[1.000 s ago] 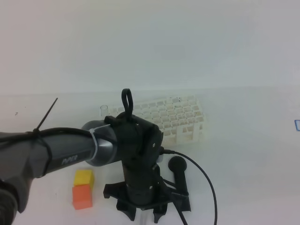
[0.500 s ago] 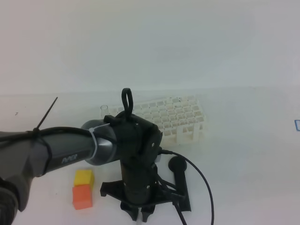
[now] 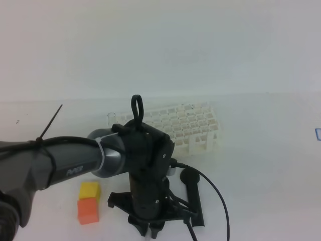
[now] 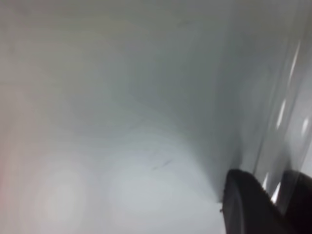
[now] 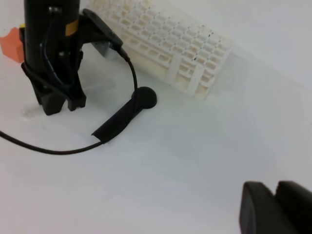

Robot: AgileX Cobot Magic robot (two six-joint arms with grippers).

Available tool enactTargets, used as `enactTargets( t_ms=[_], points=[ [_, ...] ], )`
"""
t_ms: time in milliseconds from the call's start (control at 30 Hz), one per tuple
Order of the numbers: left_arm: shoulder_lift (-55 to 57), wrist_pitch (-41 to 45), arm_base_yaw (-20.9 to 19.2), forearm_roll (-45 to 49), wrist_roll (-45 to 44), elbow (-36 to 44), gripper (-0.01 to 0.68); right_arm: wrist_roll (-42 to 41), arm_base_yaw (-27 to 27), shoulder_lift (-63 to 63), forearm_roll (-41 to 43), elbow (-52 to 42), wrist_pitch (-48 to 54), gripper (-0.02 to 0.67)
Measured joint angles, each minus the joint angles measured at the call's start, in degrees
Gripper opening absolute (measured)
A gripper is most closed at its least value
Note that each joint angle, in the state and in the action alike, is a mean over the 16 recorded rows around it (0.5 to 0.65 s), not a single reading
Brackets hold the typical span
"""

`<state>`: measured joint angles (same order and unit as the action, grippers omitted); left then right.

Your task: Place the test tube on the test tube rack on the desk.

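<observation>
Just squeezed left pincer from wide to narrow around the tube, in front of the rack, so can likely lift now; holding right pincer shut, empty.

left arm sleeve: a short white logo in slanted capitals; the letters are too blurred to read
right edge of the desk: a small blue mark, cut off by the frame, unreadable
test tube rack: no legible print
cubes: no markings
</observation>
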<state>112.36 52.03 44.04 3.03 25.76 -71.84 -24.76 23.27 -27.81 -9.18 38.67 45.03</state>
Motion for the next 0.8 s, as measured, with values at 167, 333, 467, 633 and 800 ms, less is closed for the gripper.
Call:
enactTargets(
  t_ms=[167, 333, 467, 633, 800],
  points=[
    [-2.64, -3.92, 0.00, 0.58, -2.46, 0.06, 0.111, 0.00, 0.00, 0.00, 0.00, 0.00, 0.35, 0.087],
    [-6.74, -9.92, 0.00, 1.13, -5.36, 0.27, 0.110, 0.00, 0.00, 0.00, 0.19, 0.00, 0.98, 0.087],
    [-10.46, -16.03, 0.00, 1.82, -7.95, 1.12, 0.096, 0.00, 0.00, 0.00, 0.49, 0.00, 1.67, 0.087],
    [-14.81, -26.48, 0.01, 2.50, -10.76, 5.16, 0.075, 0.00, 0.00, 0.00, 0.88, 0.00, 2.07, 0.087],
    [-18.85, -41.33, 0.04, 2.95, -12.16, 13.57, 0.075, 0.04, 0.00, 0.00, 1.19, 0.00, 1.60, 0.087]
  ],
)
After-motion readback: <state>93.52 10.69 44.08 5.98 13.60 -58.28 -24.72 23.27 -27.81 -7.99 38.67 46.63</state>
